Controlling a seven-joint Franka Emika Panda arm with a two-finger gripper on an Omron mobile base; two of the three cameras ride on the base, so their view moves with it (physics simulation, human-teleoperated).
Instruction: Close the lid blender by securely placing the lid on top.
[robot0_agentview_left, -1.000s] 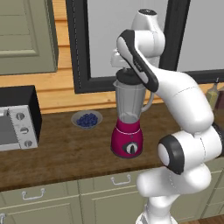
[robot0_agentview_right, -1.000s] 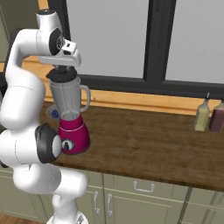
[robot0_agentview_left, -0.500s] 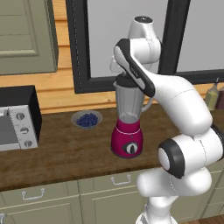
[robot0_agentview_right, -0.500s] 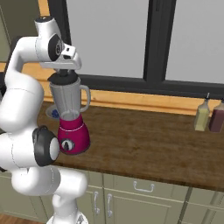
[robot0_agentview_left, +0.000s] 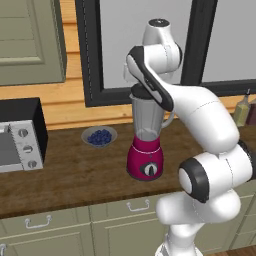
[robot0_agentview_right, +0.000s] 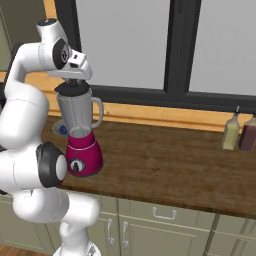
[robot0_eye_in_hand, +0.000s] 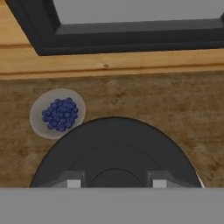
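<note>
1. Now the blender (robot0_agentview_left: 146, 150) is standing upright on the wooden counter (robot0_agentview_left: 75, 170), with its magenta base down and its clear jar going up to the robot hand.
2. The lid (robot0_eye_in_hand: 116, 151) is sitting on top of the jar rim; from the hand view it is appearing as a big black disc under the camera.
3. The gripper (robot0_eye_in_hand: 117, 181) is hanging directly over the middle of the lid, and its two fingertips (robot0_eye_in_hand: 74, 182) are standing apart, one on each side of the small centre knob. I cannot tell if they are pressing on it.
4. A small bowl of blueberries (robot0_agentview_left: 99, 136) is lying on the counter beside the blender, apart from it.
5. Two bottles (robot0_agentview_right: 239, 132) are standing far away near the window.
</note>
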